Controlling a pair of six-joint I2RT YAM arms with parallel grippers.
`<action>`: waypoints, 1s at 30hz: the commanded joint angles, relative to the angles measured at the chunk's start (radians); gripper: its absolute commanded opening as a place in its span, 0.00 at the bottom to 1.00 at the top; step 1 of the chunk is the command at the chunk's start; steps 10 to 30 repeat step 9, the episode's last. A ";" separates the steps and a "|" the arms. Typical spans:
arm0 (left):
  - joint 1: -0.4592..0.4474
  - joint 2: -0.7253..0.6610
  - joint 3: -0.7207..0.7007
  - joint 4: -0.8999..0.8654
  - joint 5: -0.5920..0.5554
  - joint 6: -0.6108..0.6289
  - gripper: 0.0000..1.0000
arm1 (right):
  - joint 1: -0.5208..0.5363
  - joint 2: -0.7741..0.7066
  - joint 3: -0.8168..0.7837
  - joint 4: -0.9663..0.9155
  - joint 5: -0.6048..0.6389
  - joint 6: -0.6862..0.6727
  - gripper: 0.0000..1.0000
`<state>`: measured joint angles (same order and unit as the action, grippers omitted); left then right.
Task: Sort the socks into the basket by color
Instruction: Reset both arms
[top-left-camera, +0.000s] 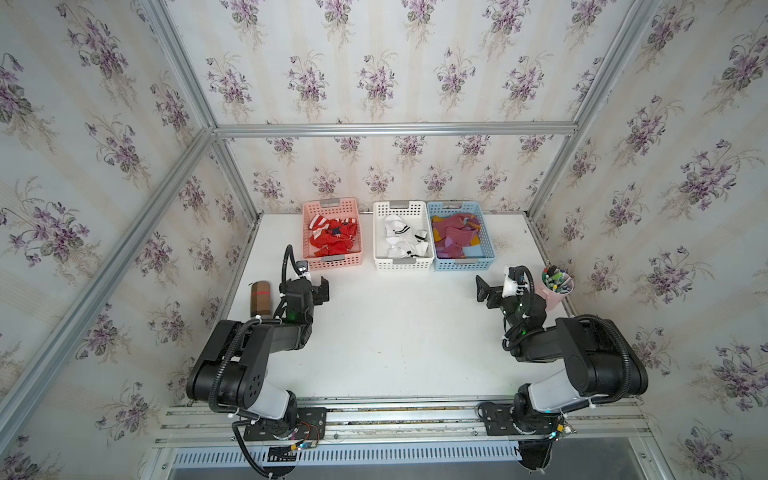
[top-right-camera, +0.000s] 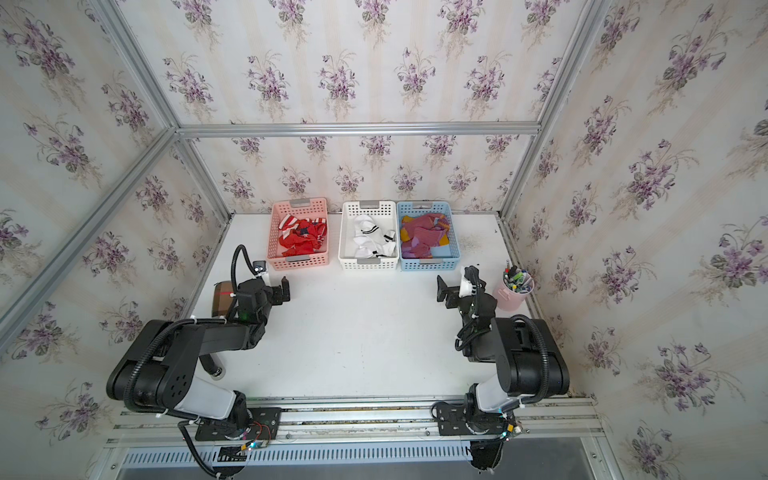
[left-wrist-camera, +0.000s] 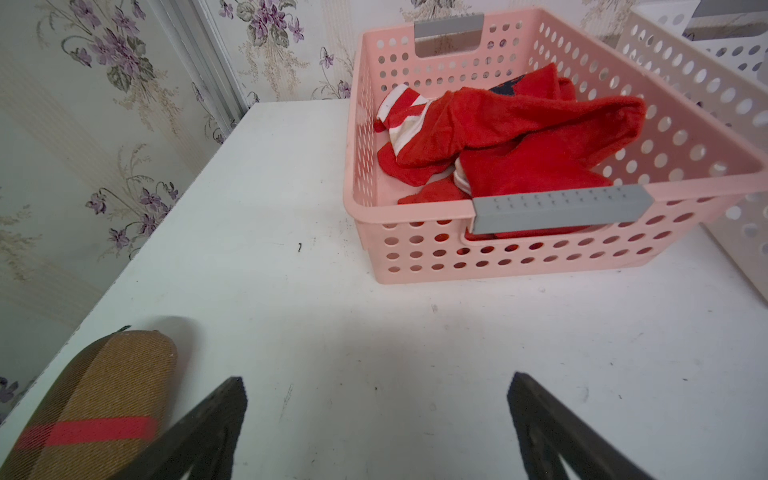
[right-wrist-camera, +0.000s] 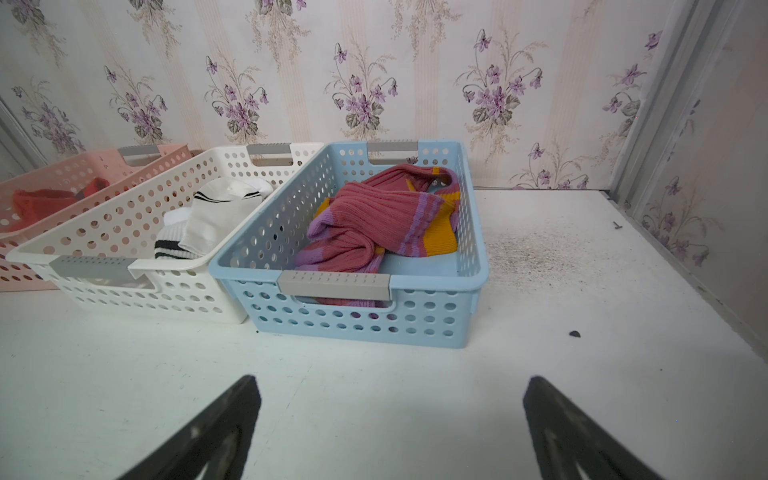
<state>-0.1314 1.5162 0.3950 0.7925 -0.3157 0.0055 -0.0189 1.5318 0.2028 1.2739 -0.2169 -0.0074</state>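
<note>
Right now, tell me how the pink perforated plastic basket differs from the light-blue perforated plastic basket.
The pink basket holds red socks, some white-striped; the light-blue basket holds maroon ribbed socks with mustard cuffs. The pink basket stands apart from the white perforated plastic basket; the light-blue basket sits against it. Both share the perforated shape and grey handles.

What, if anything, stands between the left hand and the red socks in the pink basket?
Only the near wall of the pink basket, with the red socks lying behind it. The table between it and the open left hand is bare.
</note>
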 joint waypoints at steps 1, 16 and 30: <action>0.001 -0.002 0.003 0.022 0.004 -0.009 1.00 | 0.000 0.000 0.003 0.019 -0.008 -0.012 1.00; 0.001 -0.001 0.002 0.022 0.004 -0.009 1.00 | 0.019 -0.002 -0.001 0.024 0.012 -0.028 1.00; 0.001 -0.001 0.002 0.022 0.004 -0.009 1.00 | 0.019 -0.002 -0.001 0.024 0.012 -0.028 1.00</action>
